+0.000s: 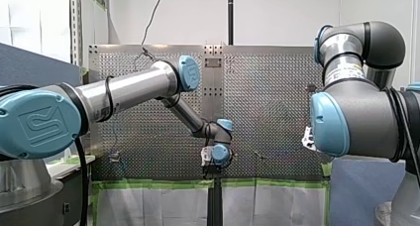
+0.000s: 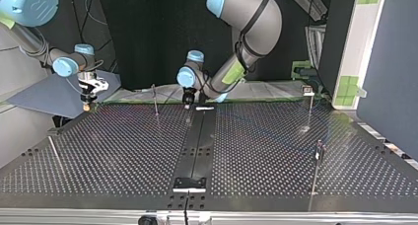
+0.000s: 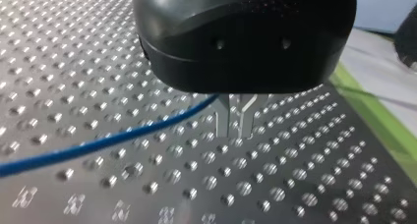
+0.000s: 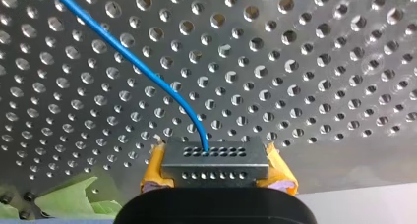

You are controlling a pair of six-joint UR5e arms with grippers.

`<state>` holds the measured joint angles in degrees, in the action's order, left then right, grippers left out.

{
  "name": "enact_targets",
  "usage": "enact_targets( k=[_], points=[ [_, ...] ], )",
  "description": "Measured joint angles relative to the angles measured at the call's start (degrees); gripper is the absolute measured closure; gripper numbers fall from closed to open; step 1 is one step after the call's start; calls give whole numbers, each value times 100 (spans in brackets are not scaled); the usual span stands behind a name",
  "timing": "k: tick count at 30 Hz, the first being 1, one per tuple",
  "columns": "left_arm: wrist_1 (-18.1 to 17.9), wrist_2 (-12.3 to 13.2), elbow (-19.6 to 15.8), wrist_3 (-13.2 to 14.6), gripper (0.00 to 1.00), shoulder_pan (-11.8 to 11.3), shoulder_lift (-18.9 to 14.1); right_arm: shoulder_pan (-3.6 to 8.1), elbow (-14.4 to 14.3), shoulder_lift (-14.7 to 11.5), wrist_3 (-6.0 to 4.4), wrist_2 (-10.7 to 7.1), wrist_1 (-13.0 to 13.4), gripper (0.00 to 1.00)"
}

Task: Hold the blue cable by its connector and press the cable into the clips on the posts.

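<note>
Connector (image 4: pixel 215 155) clamped in my right gripper (image 4: pixel 216 171), my left gripper (image 3: pixel 236 122) pinching the cable (image 3: pixel 98 145); clipping onto posts (image 2: pixel 155 100) apparently all left.

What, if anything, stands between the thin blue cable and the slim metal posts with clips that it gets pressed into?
Nothing visible does. My right gripper holds the grey perforated connector, the blue cable runs from it over the perforated metal table, and the top view shows no loose object among the slim metal posts.
</note>
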<state>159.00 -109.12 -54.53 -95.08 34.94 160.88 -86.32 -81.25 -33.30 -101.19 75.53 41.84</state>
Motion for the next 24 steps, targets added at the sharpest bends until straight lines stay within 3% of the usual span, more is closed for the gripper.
enact_targets(
  k=[1,8,16,24],
  points=[
    [-2,11,-9,50,0,11,0,-6,0,1,0,-3,-6,100],
    [112,262,13,401,0,161,-9,-53,-1,7,1,-11,-38,100],
    [473,611,-48,474,0,503,-17,-105,-1,15,-6,-11,-73,100],
    [531,850,-263,462,0,781,-43,-160,-1,17,-1,-11,-112,100]
  ],
)
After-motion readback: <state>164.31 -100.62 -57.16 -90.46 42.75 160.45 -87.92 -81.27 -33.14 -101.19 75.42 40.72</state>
